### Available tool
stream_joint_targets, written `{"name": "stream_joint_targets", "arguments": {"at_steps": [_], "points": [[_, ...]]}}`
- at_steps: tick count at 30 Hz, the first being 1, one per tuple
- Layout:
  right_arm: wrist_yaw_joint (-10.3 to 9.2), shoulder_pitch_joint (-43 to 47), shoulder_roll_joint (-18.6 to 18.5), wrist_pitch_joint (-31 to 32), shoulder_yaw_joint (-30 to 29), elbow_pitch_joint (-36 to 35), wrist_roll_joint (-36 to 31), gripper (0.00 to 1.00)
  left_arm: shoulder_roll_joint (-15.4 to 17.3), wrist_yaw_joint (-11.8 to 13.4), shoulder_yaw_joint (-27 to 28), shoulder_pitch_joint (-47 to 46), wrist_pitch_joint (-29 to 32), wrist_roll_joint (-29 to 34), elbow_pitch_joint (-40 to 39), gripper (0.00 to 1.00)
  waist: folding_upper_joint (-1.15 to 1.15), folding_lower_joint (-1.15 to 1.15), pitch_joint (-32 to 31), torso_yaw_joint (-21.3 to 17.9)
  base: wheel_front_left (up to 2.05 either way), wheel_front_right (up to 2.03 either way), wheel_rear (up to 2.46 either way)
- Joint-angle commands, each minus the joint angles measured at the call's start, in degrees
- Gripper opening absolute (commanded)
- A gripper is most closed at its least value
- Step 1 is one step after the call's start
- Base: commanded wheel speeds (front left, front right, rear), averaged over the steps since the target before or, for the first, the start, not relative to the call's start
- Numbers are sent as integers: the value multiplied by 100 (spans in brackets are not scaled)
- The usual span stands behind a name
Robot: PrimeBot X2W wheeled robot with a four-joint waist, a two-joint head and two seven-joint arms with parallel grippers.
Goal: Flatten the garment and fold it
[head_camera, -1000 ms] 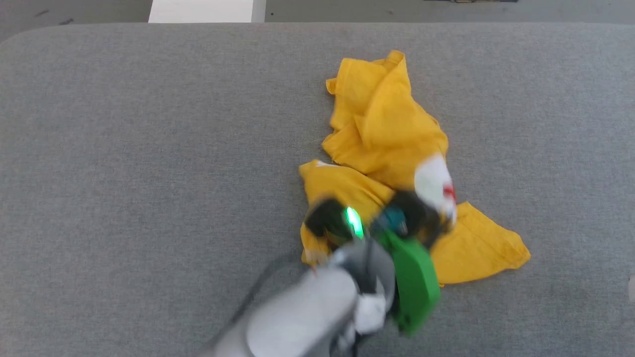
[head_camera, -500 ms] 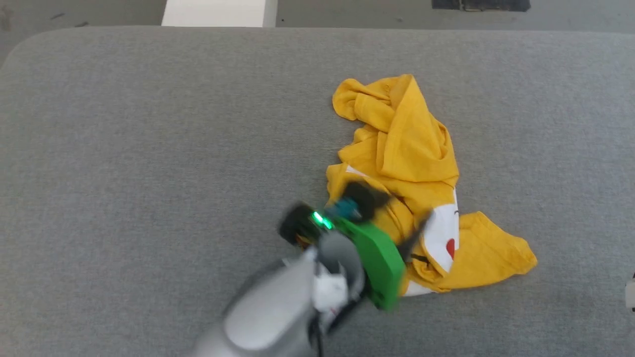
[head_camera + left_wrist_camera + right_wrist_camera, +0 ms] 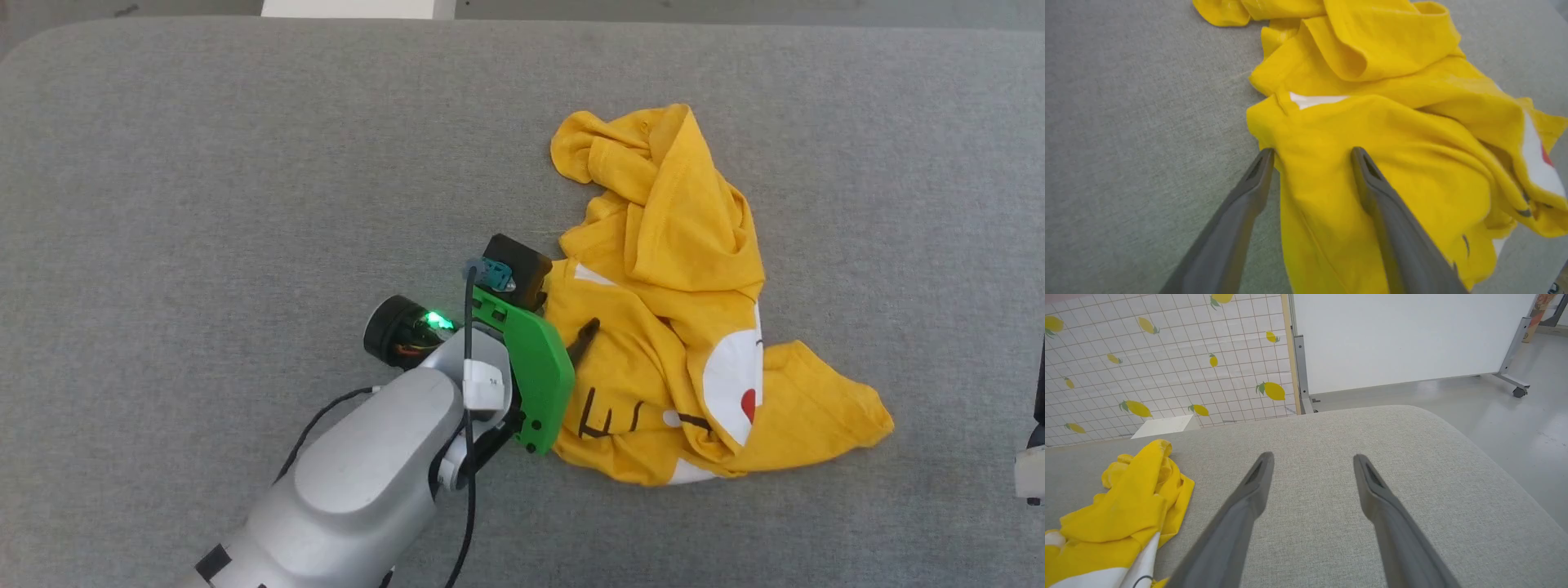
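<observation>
The garment [image 3: 669,327] is a bright yellow T-shirt lying crumpled at centre right of the grey padded surface [image 3: 204,204], with a white patch, a red dot and black stripes showing. My left gripper [image 3: 1311,153] is open at its left edge, low over the cloth. Yellow fabric lies between the two fingers; one fingertip [image 3: 589,327] is above the shirt, and the other finger [image 3: 1257,175] sits at the hem by the bare surface. My right gripper [image 3: 1310,457] is open over bare surface to the right of the garment [image 3: 1126,506], holding nothing.
A white box [image 3: 355,8] stands beyond the far edge. In the right wrist view, the surface's rounded corner [image 3: 1453,428] drops to the floor, with a white wheeled panel [image 3: 1404,335] and a lemon-patterned wall [image 3: 1167,355] behind. Part of my right arm [image 3: 1033,465] sits at the right edge.
My left arm has swung from over the garment's middle to its left edge. The shirt's near part has spread out, now showing black stripes. The camera has shifted too.
</observation>
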Motion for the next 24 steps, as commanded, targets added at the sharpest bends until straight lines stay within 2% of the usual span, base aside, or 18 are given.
{"name": "stream_joint_targets", "arguments": {"at_steps": [1,2,3,8,12,16,19,24], "points": [[-9,-103,3,12,7,-31,4,100,-25,-36,-17,-111,50,-27,93,97,0,0,77,-81,0,0,0],[-9,-115,3,14,8,-34,1,100,-30,-62,-35,-122,69,-34,152,37,0,0,94,-100,0,0,0],[-9,-130,3,15,10,-38,-1,100,-43,-99,-39,-130,57,-53,213,0,0,0,113,-122,0,0,0],[-9,-154,3,5,-44,-41,-5,100,-101,-153,107,-174,-325,-94,354,0,0,0,135,-110,0,0,0],[-9,-136,3,17,-101,-37,-42,100,63,38,470,-318,-880,-2,253,0,0,0,19,55,0,0,0],[-9,-127,3,37,-102,-61,-58,100,532,437,1038,-438,-1417,126,-99,0,0,0,-117,266,0,0,0],[-9,-106,3,66,-86,-80,-70,100,1057,850,1464,-415,-1725,320,-514,0,0,0,-199,418,0,0,0],[-9,-57,3,100,-72,-107,-71,100,1633,1357,1718,208,-1886,488,-1495,0,0,0,-232,578,0,0,0]]}}
